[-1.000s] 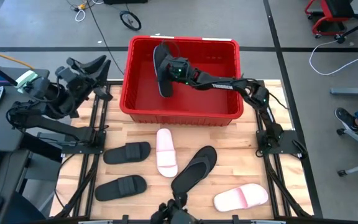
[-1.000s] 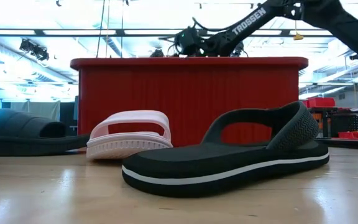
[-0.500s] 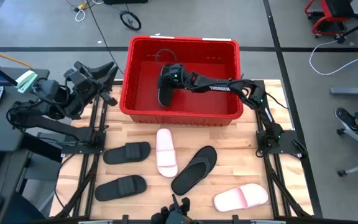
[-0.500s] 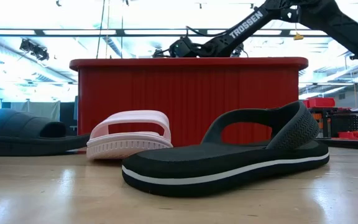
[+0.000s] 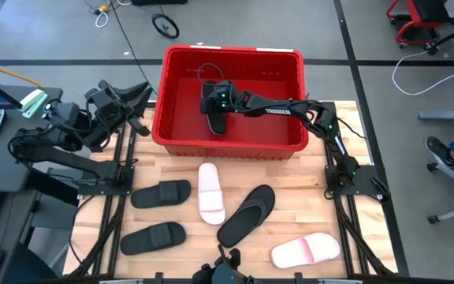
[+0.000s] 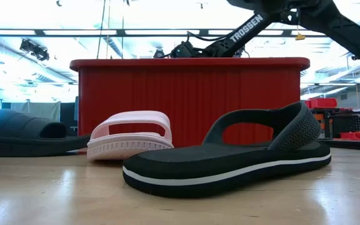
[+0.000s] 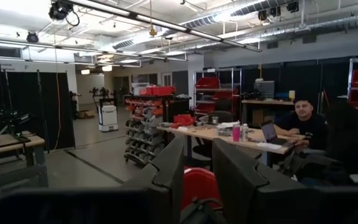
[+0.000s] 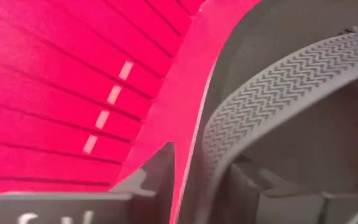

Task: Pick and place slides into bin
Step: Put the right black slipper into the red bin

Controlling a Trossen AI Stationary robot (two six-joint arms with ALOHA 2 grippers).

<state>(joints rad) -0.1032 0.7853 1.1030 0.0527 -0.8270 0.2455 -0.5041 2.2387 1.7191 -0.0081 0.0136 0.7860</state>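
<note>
Waiting at the table's left edge, the left gripper [image 5: 124, 99] holds nothing, its fingers a little apart. Inside the red bin [image 5: 181, 136], the right gripper [image 5: 221, 96] sits over a black flip-flop [image 5: 213, 118] on the floor; its fingers are letting go. I would spread them fully, then rise straight up, so the strap does not catch.

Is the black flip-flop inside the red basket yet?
Inside. The high view shows the black flip-flop lying on the floor of the red basket, under the right tool.
</note>
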